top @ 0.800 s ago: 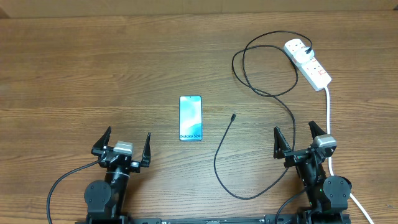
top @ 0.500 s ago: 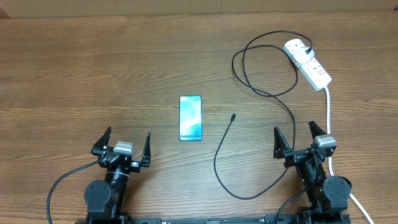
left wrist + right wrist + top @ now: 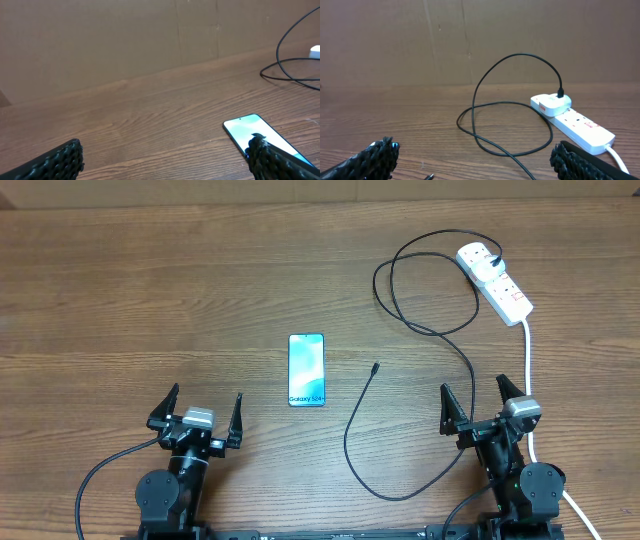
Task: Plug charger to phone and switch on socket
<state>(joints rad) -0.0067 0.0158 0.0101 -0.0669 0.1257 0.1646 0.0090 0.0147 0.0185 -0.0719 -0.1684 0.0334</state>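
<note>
Overhead view against two earlier frames: no change detectable. Left gripper (image 3: pixel 207 393), right gripper (image 3: pixel 473 384), phone (image 3: pixel 307 369), charger (image 3: pixel 374 368) and socket (image 3: pixel 497 280) register at identical positions. Finger spread unchanged on both arms, nothing held. Cable loops trace same outline throughout.

Wooden table (image 3: pixel 150 280) bears phone (image 3: pixel 307 369), charger (image 3: pixel 374 368), socket (image 3: pixel 497 281).

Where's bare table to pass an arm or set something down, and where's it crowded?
Free: the wooden table left of the slim blue-white smartphone, ahead of the left gripper; a narrow lane between smartphone and thin black charger cable. Crowded: far right, where cable loops meet the white power strip and its thick white lead, ahead of the right gripper.
</note>
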